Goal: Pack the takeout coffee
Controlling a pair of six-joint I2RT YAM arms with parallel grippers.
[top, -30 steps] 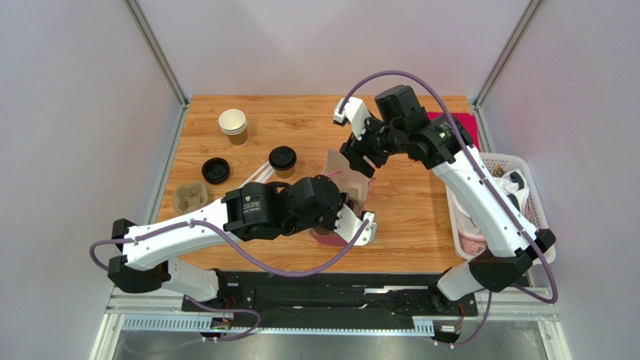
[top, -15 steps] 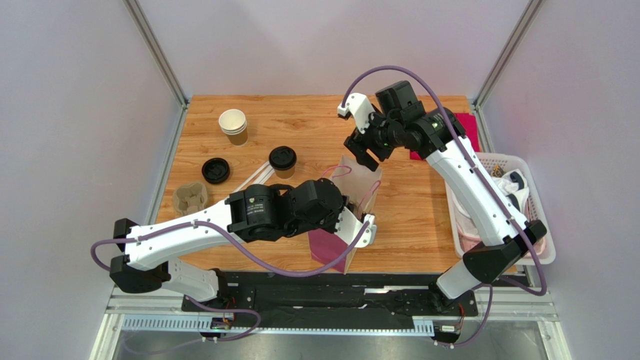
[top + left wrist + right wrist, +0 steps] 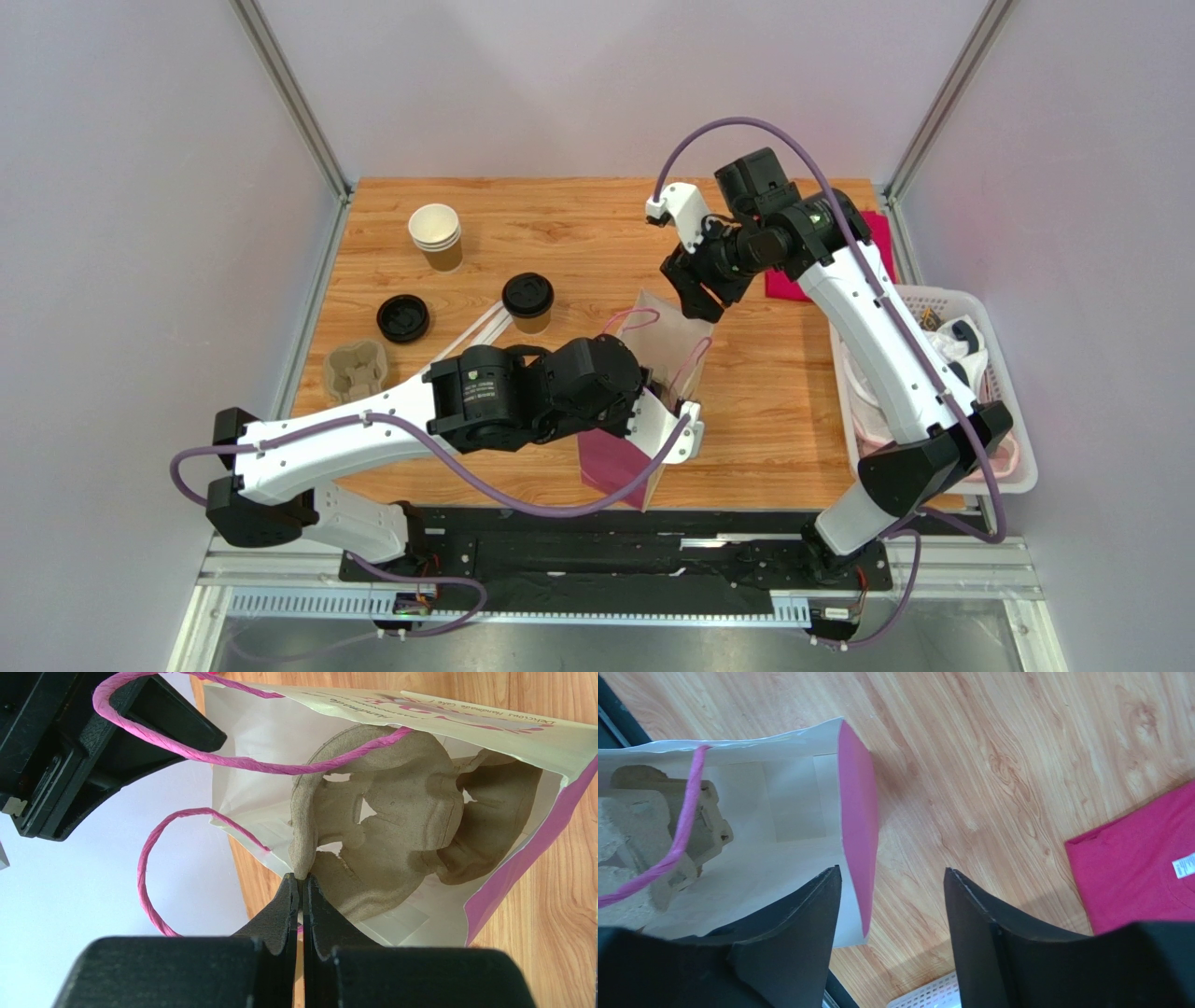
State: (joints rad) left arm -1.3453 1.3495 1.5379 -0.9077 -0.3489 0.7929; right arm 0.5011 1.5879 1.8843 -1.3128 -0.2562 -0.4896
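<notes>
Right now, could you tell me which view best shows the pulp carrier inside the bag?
The left wrist view: it looks into the open paper bag at nearly the whole pulp carrier. The right wrist view catches part behind a pink handle; from the top, the left arm hides it.

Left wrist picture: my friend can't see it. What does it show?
The left gripper is pinched shut on the edge of a grey pulp cup carrier inside an open cream paper bag with pink rope handles. The wooden table shows beside the bag.
</notes>
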